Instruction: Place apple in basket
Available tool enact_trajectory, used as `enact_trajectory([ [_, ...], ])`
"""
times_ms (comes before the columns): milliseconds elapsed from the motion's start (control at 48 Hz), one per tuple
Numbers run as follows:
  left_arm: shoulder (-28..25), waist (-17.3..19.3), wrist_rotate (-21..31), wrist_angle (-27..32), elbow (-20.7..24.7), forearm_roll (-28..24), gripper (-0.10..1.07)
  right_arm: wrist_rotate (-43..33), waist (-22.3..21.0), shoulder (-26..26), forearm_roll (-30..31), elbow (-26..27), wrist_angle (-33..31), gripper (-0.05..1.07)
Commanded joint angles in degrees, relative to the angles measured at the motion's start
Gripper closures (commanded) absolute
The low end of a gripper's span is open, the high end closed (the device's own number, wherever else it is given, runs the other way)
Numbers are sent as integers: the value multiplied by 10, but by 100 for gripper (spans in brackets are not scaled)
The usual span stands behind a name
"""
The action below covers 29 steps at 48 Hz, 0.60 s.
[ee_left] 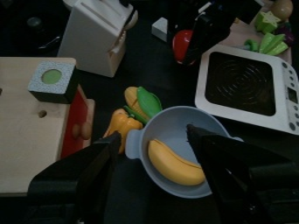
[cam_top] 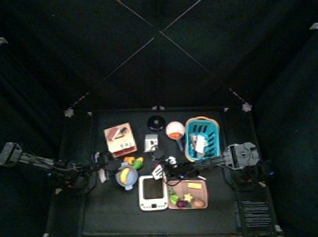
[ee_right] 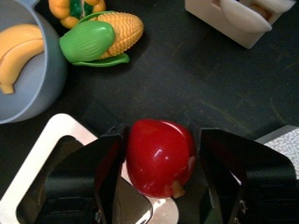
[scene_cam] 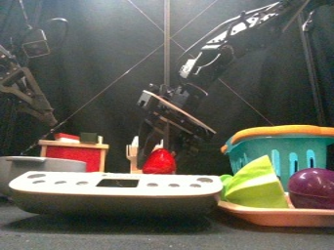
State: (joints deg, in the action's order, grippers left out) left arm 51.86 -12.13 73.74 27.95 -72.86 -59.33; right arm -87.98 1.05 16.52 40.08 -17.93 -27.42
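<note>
One red apple is pinched between your right end effector jaws, low over the bench beside the white scale. Lift before crossing: the teal basket rim could knock it loose. Left end effector spread, idle above the banana bowl.

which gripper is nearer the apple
Right. The right gripper has the apple between its jaws. The left gripper hovers apart from it, over the bowl holding a banana.
</note>
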Motion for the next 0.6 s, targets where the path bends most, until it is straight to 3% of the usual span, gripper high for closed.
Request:
enact_trajectory([
  [0,-2,0,1,-2,7,-1,2,1,1,-32,2,13,1,25],
  [271,-2,0,0,-1,7,-1,2,1,12,-80,11,27,1,25],
  [333,-2,0,0,-2,6,-1,2,1,18,-122,11,11,-4,25],
  [417,-2,1,1,-2,6,0,2,1,16,-199,16,-48,-54,25],
  [500,-2,0,1,-1,5,-1,2,0,-4,-276,28,-105,-107,25],
  [583,-2,0,0,-2,5,-1,2,-3,-42,-363,33,-158,-121,25],
])
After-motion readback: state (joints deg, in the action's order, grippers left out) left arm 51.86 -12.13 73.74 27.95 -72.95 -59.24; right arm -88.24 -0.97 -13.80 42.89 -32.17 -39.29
